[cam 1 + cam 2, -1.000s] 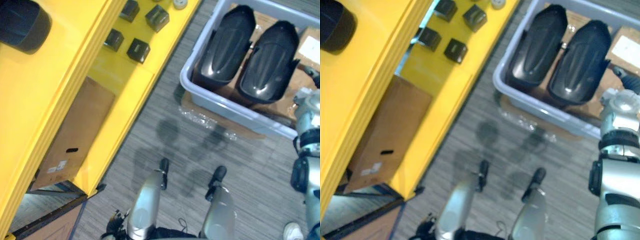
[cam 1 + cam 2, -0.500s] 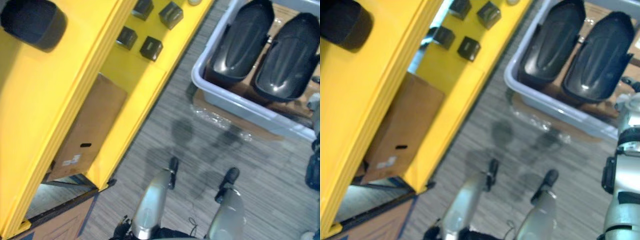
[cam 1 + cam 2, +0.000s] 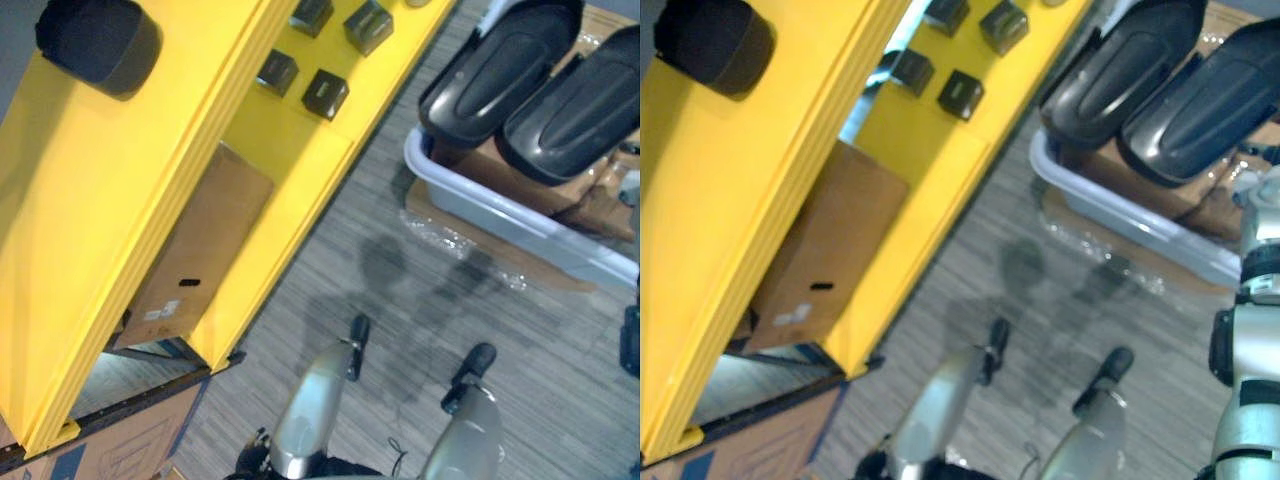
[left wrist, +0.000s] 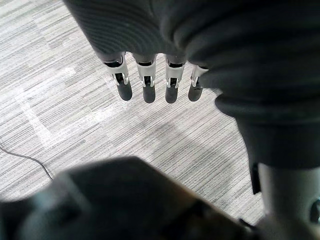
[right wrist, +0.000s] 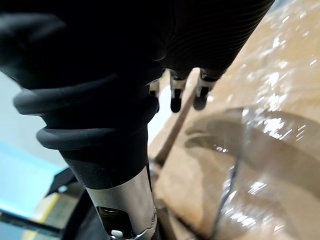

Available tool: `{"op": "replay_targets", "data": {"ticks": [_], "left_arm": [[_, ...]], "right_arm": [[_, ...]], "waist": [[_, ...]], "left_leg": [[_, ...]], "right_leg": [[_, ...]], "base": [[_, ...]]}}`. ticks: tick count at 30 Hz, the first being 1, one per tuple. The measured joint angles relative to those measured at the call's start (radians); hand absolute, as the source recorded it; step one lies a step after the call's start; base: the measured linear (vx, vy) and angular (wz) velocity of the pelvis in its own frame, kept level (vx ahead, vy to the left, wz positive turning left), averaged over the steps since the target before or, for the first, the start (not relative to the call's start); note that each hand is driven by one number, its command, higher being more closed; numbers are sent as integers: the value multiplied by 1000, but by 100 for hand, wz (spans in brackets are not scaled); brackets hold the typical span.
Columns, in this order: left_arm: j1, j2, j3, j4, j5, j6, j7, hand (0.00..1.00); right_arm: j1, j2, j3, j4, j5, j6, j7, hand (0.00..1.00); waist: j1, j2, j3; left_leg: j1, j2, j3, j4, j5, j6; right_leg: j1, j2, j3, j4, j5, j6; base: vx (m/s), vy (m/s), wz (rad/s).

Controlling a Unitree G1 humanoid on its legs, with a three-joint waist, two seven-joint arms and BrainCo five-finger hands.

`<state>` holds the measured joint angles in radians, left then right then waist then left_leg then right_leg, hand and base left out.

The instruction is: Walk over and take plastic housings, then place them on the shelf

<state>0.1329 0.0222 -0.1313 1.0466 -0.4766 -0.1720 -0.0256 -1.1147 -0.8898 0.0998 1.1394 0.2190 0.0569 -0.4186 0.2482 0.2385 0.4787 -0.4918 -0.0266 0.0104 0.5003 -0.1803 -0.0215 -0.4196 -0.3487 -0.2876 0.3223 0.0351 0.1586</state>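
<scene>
Hanging over the grey carpet (image 4: 60,75), the left hand (image 4: 145,85) has straight fingers and holds nothing; the right hand (image 5: 176,97), fingers likewise loose and empty, hangs just above wrapped cardboard (image 5: 250,150). Farther on, a yellow shelf (image 3: 110,220) stands to the left, with a brown box (image 3: 195,255) beneath it and small black boxes (image 3: 325,93) on a lower level. Beyond, to the right, two black housings (image 3: 500,70) lie side by side in a grey bin (image 3: 470,190), jutting over its rim
</scene>
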Motion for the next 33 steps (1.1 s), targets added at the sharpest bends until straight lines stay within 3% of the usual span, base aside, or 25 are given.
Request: {"op": "replay_targets", "data": {"ticks": [10,13,17,21,24,28,33], "left_arm": [[-1,-2,-8,1,-37,3,-39,0],[-2,-1,-8,1,-67,18,-72,0],[-2,4,-6,-3,-77,48,-116,0],[-2,8,-4,-5,-109,54,-154,0],[-1,10,2,-8,-113,68,-161,0],[0,22,13,-9,-116,75,-171,0],[0,20,8,-8,-116,68,-152,0]], "right_arm": [[-14,-2,46,-100,-31,5,-38,0],[-32,-4,79,-146,-37,55,20,0],[-36,-14,141,-238,-28,167,172,0],[-42,-15,148,-365,48,197,227,0],[-63,-15,147,-458,93,191,204,0],[-65,5,114,-470,134,178,86,0],[-43,74,40,-380,132,131,-44,0]], "waist": [[12,1,-1],[12,1,-1],[12,0,0],[11,-7,5],[1,-11,7],[-2,-39,27],[4,-41,28]], "left_leg": [[-5,8,-3,24,-8,-6],[-5,18,-2,28,-10,-9],[-3,37,3,29,-14,-16],[2,54,22,28,-18,-22],[4,60,26,28,-18,-23],[19,70,31,27,-22,-29],[19,68,29,29,-22,-29]], "right_leg": [[0,4,-8,2,-8,-13],[0,12,-8,1,-10,-16],[-6,23,-8,1,-14,-22],[-28,38,14,17,-15,-23],[-35,47,23,31,-14,-24],[-36,54,38,32,-18,-30],[-36,52,38,31,-20,-33]], "base": [[-14,8,-1],[-21,-2,-5],[-1,-9,-10],[22,-23,-21],[40,-5,-17],[-19,25,-11],[-31,33,-1]]}}
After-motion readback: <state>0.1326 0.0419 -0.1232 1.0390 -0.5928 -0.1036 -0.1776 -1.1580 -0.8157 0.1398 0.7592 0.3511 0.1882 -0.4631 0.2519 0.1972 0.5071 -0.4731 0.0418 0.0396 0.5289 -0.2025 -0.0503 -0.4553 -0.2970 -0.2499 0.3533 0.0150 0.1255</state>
